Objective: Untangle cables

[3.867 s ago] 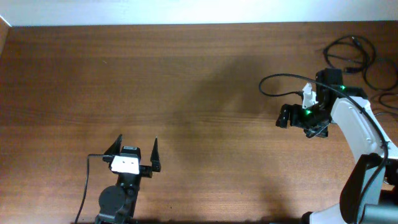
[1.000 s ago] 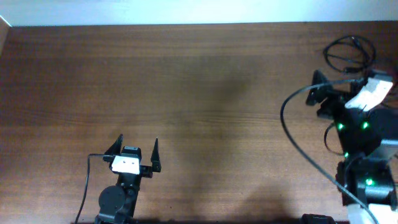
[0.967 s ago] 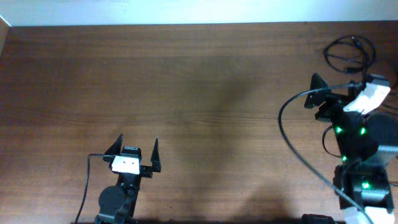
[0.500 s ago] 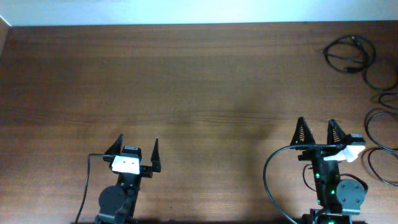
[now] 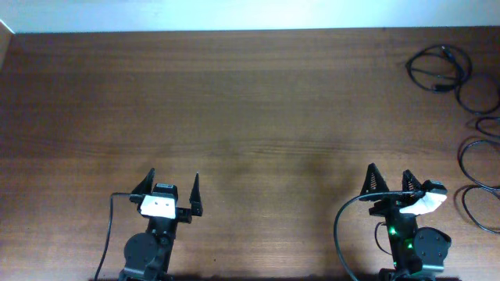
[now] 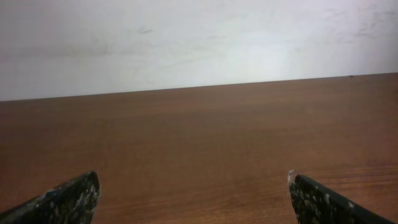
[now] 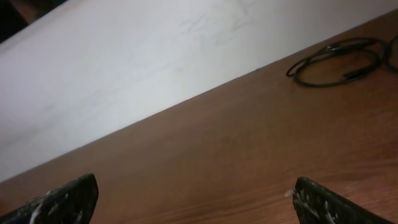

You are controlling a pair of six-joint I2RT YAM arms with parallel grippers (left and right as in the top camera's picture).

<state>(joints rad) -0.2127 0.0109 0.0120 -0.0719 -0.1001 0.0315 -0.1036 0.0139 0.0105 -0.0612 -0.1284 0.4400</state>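
Thin black cables lie as separate loose loops along the table's right edge. One coil (image 5: 439, 67) is at the far right corner and shows in the right wrist view as a loop (image 7: 339, 60) at upper right. Other loops (image 5: 478, 97) (image 5: 475, 160) (image 5: 478, 209) run down the right edge. My right gripper (image 5: 389, 182) stands open near the front edge, left of the lowest loops, with nothing between its fingers (image 7: 65, 198). My left gripper (image 5: 172, 183) is open at the front left, far from every cable, holding nothing.
A thick black arm cable (image 5: 341, 232) curves beside the right arm's base. A white wall (image 6: 199, 43) rises behind the table's far edge. Bare brown wood (image 5: 234, 117) stretches between the two arms and the back.
The right arm has drawn back from the far right cable coil to the front edge, and in the last half second shifted slightly further toward the front. The left arm has not moved.
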